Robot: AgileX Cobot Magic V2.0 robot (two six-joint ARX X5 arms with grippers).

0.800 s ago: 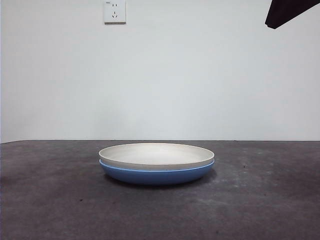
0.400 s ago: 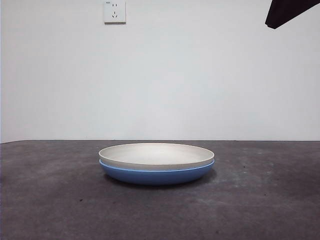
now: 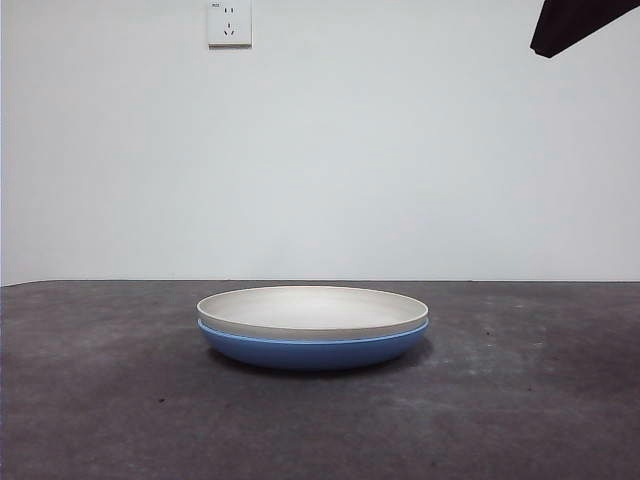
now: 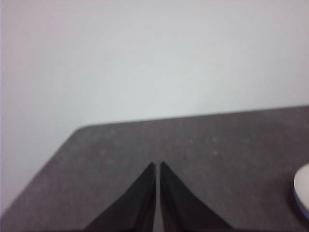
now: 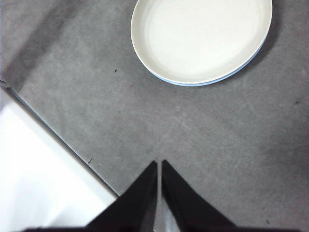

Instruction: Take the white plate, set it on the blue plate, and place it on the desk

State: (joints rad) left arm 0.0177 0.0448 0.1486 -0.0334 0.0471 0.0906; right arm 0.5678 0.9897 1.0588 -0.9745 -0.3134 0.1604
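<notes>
The white plate [image 3: 312,310] is shown nested in the blue plate [image 3: 313,350], the pair resting on the desk [image 3: 100,400] at the centre of the front view. The stacking step is judged done; nothing is judged left to lift, the stacked plates already resting on the desk.

For any later lift of the white plate, the low rim is best taken at the near edge, with one jaw passed over the lip and one under, so that only the upper plate is pinched. The blue plate is likely to be dragged along if the grip bites too deep, so a slight tilt before raising is advised.

The right gripper [image 5: 158,166] is seen at the bottom centre of the right wrist view, its jaws pressed together with only a hairline gap and nothing held; the plates lie well apart from it, at the upper right of that frame. The left gripper [image 4: 157,168] is likewise closed and empty, with only a sliver of the plates at the right edge of its frame.

The white plate is matte cream, wide and shallow, with a plain, smooth inside. Only a thin blue crescent of the lower plate shows beneath it from above.
</notes>
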